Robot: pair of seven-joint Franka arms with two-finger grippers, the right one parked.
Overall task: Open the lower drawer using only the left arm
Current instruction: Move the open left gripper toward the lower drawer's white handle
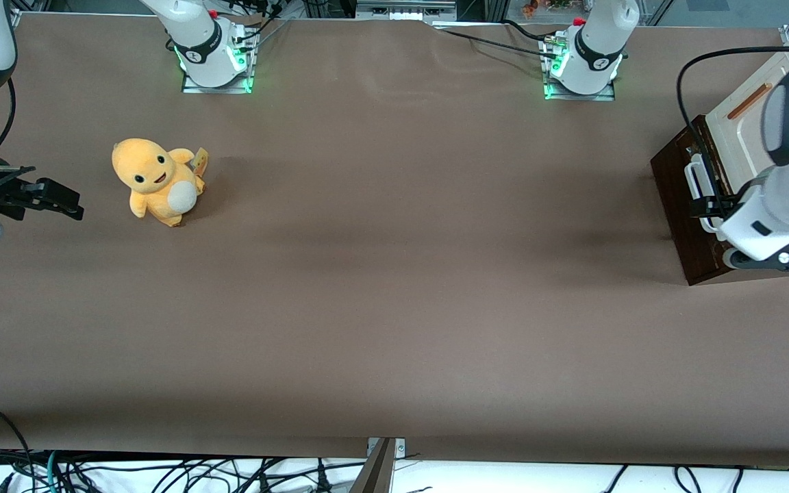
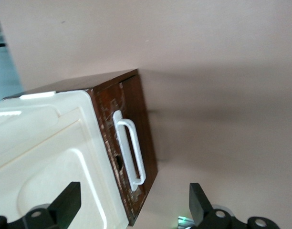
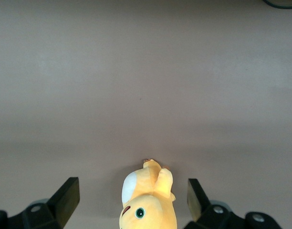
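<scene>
gripper (image 2: 131, 205) of the left arm (image 1: 788, 185) hangs with its fingers (image 2: 67, 202) wide apart, high above the lower drawer (image 2: 136, 143), which is shut at the working arm's end of the table. white bar handle (image 2: 130, 150) lies well below the fingers, the gap still empty.
</scene>
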